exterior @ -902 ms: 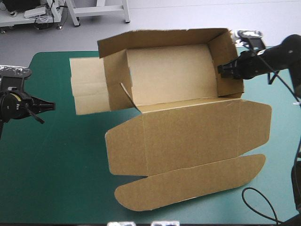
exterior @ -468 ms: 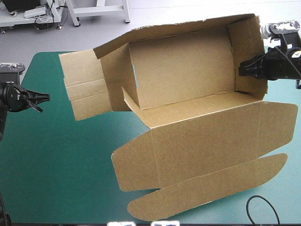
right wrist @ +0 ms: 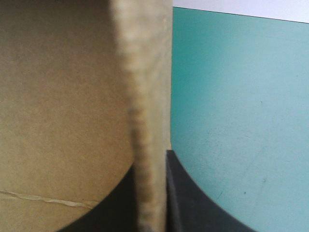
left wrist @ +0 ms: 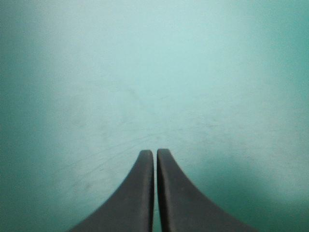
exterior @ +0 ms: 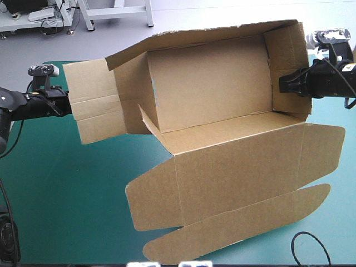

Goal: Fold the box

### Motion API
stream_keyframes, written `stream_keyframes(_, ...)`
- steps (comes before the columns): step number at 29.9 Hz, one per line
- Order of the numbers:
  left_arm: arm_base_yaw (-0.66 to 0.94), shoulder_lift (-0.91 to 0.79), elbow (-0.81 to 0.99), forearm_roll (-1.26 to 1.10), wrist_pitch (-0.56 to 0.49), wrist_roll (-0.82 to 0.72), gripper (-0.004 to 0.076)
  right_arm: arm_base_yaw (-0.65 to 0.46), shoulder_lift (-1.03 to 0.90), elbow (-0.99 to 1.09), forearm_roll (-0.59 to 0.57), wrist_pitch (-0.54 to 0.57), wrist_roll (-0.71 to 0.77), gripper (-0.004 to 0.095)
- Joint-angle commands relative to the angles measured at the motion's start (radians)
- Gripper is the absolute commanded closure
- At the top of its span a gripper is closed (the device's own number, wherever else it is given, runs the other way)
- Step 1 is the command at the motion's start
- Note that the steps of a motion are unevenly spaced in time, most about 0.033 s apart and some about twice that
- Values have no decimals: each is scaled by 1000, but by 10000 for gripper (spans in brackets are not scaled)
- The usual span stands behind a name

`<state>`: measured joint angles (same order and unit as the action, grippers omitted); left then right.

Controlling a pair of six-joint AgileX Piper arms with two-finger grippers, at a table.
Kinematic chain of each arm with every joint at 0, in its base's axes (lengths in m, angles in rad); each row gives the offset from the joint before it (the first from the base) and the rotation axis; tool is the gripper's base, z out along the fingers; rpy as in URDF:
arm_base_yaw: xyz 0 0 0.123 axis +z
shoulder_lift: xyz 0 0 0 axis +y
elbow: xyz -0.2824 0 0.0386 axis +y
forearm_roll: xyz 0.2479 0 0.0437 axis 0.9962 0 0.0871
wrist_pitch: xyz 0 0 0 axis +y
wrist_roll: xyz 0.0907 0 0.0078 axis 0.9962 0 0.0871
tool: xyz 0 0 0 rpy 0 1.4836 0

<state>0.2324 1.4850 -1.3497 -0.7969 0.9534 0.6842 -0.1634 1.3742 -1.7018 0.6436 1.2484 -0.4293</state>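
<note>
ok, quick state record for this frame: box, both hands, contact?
box: brown box, open tray with walls raised
lid: flat, toward the near edge
left flap: spread outward
right hand: shut on the box's right wall, board between its fingers
left hand: shut, nothing held, only the teal-green cover ahead; tip beside the left flap, contact unclear
</note>
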Motion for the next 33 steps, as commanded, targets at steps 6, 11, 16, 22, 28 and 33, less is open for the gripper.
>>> stream_keyframes(6,0,34,-28,-574,307,285,713,-6,-29,-24,93,2,-11,927)
stream_keyframes(11,-31,10,-30,-658,343,297,720,-6,-25,-24,91,1,-13,927)
stream_keyframes(16,-105,-27,-30,-651,343,280,720,-6,-23,-24,72,1,-13,926)
stream_keyframes(22,-163,-67,-37,-646,343,236,719,-6,-8,-24,-12,-7,17,926)
stream_keyframes(28,-165,-122,-44,-571,338,157,719,-6,13,-26,-43,-45,38,926)
stream_keyframes(33,-196,-156,-46,-576,338,150,719,-4,25,-26,-39,-65,53,926)
